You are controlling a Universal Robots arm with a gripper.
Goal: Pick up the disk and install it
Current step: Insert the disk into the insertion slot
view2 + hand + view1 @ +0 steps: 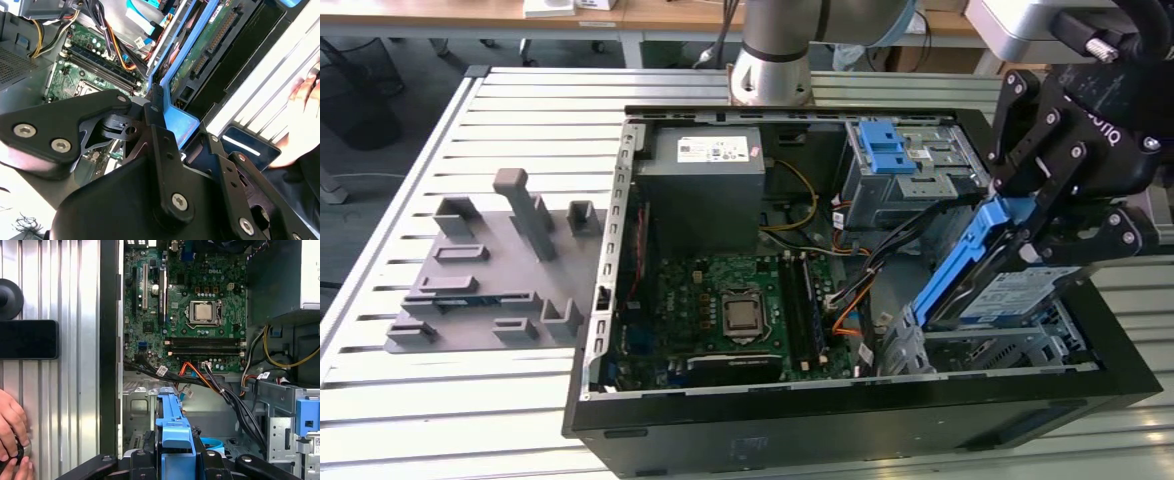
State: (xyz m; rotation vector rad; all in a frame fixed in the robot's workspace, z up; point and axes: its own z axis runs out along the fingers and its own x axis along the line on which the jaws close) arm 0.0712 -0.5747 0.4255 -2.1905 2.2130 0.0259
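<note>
Tool [176, 463] is clamped on the blue plastic frame of the disk [1017, 292] and carries it tilted. The disk's lower end sits at the mouth of the metal drive cage [994, 352] directly beneath the tool, in a corner of the computer case [854, 432].

Risks, as judged:
- At this tilt a corner of the frame could catch on the cage's sheet-metal rim and jam instead of sliding in.
- The frame is smooth moulded plastic, so side load from a jam could twist it in the grip.
- Orange and black cables [854, 292] run just beside the tool, between it and the motherboard [734, 300]. A loop could be pinched under the disk.
- A person's hand [12, 426] rests on the tabletop [454, 400] outside the case wall, near the tool.

Materials:
- Disk: flat, rigid, silver-grey, with a white-and-blue label.
- Cage: thin perforated steel with hard edges.
- Case: matt black, boxy.
- Tabletop: ribbed aluminium slats.
</note>
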